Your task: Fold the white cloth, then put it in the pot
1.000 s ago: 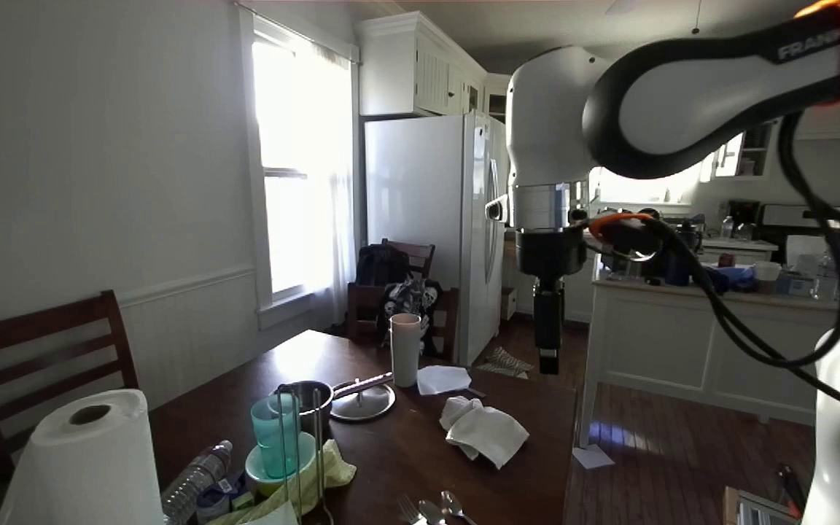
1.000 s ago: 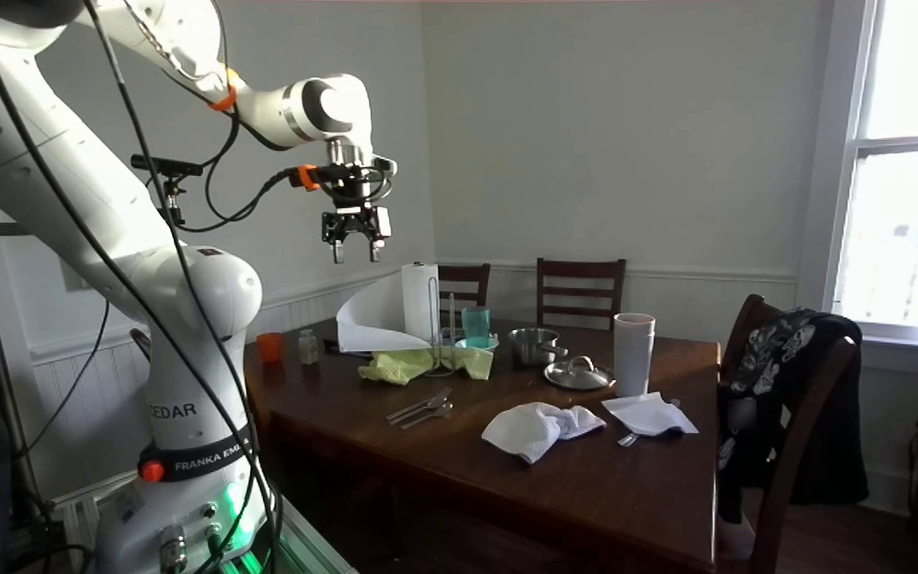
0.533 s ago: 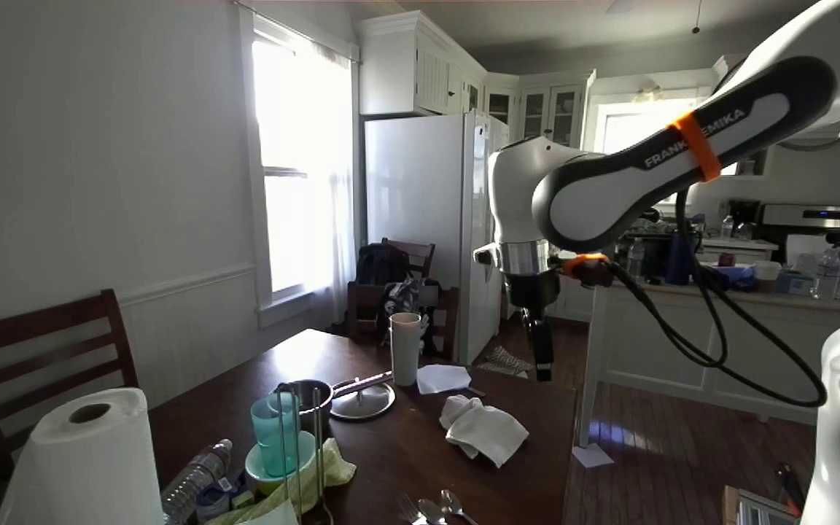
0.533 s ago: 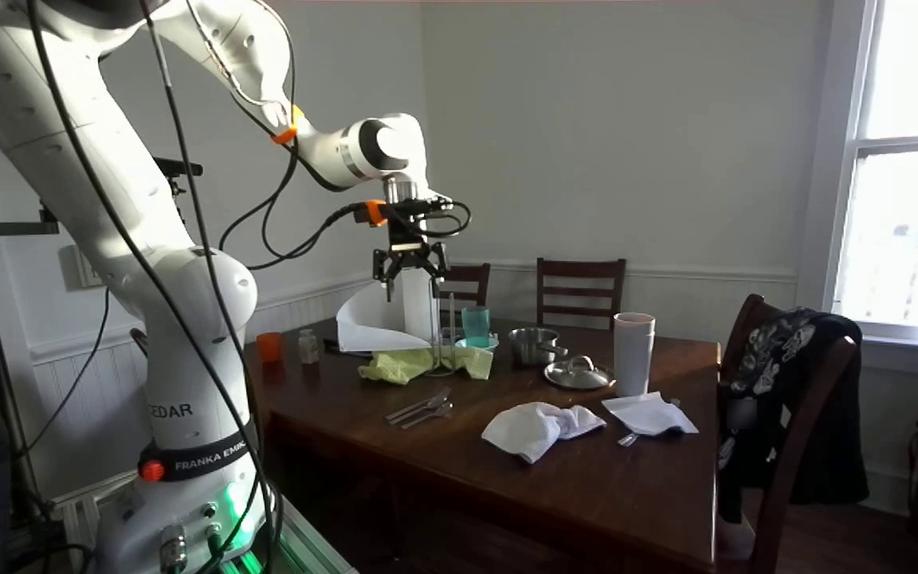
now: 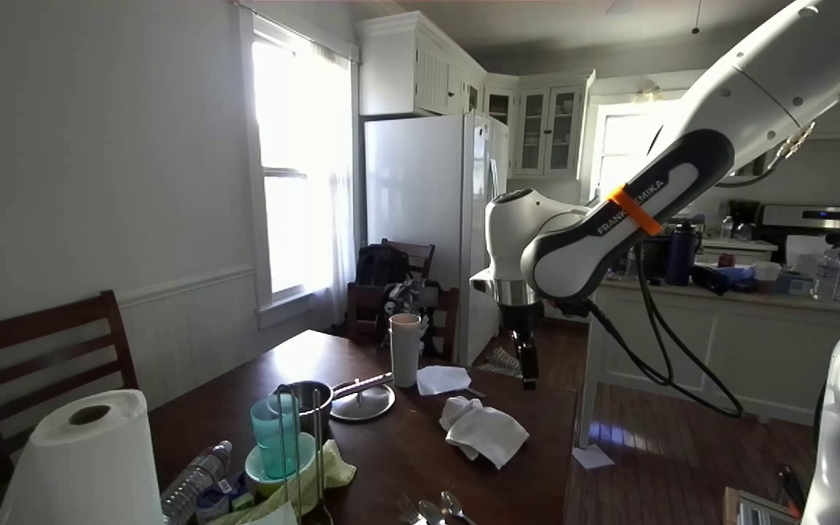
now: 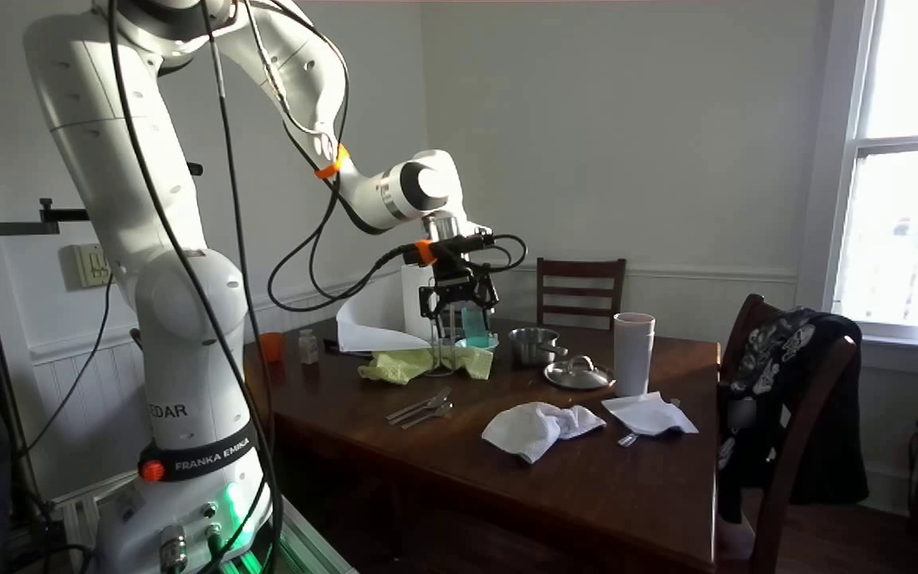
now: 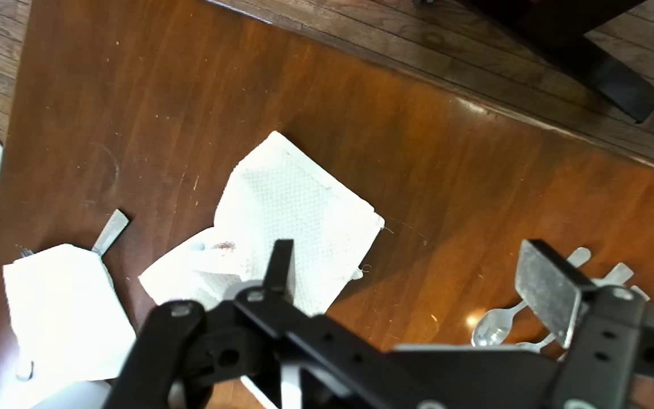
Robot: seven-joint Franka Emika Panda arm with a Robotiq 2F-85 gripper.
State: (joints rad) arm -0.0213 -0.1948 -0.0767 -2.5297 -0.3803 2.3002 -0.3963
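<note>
The crumpled white cloth (image 5: 489, 432) lies partly folded over itself on the dark table; it also shows in an exterior view (image 6: 531, 429) and in the wrist view (image 7: 304, 216). The steel pot (image 6: 529, 347) stands uncovered farther back; in an exterior view (image 5: 314, 397) a wire stand and a cup partly cover it. The pot is out of the wrist view. My gripper (image 6: 463, 323) is open and empty, pointing down above the table, also seen in an exterior view (image 5: 529, 383). In the wrist view (image 7: 418, 278) one finger overlaps the cloth and the other overlaps spoons.
A pot lid (image 6: 578, 373) and a tall white tumbler (image 6: 633, 355) stand beside the pot. A second white cloth (image 6: 650, 414) lies over cutlery. Spoons and a fork (image 6: 421, 408), a yellow cloth (image 6: 397, 367), a teal cup (image 5: 274, 434) and a paper towel roll (image 5: 88, 459) are also on the table.
The arm has reached out over the table and lowered the gripper, moving right in an exterior view toward the cloth. The fingers stay open. The cloth and pot have not moved.
</note>
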